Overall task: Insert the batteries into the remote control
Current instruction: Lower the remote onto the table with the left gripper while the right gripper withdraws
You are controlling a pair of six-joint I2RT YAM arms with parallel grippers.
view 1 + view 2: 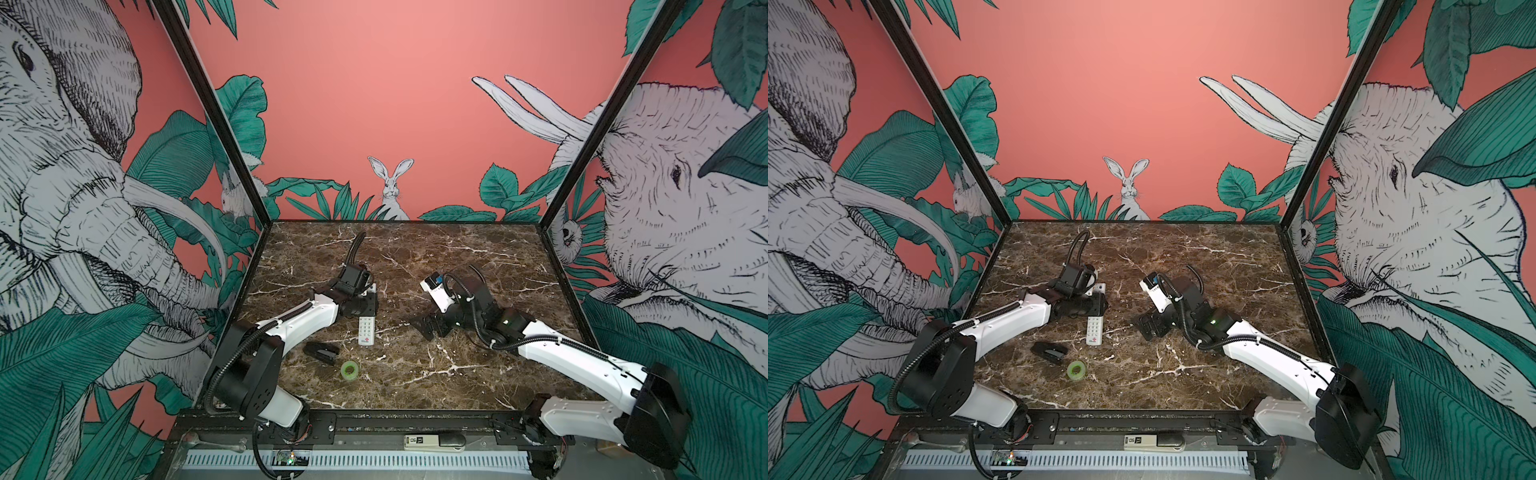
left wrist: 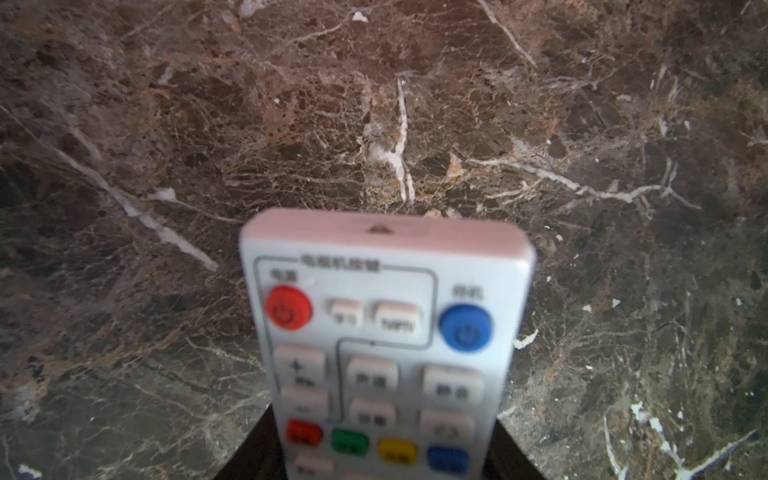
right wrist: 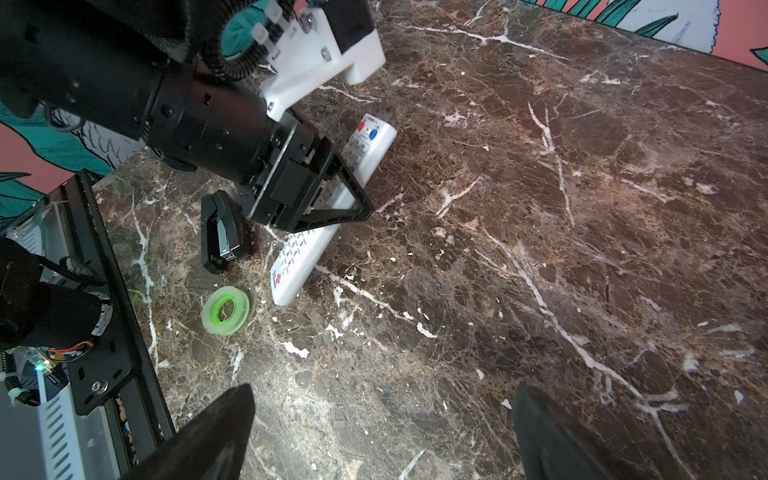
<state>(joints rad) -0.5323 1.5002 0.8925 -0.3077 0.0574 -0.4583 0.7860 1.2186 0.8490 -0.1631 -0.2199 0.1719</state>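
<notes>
Held the left arm stretched from the front left corner forward and inward, forearm low and close to level over the bench; had its wrist bent so that the left tool pointed down; had the left tool closed part way across the middle of the remote control, its dark fingers flanking the two long sides in the left wrist view; held the right arm reaching from the front right corner toward the middle, wrist folded over; held the right tool low over the bench, well apart from the left tool, jaws spread wide with nothing between them; showed its fingertips far apart in the right wrist view.
</notes>
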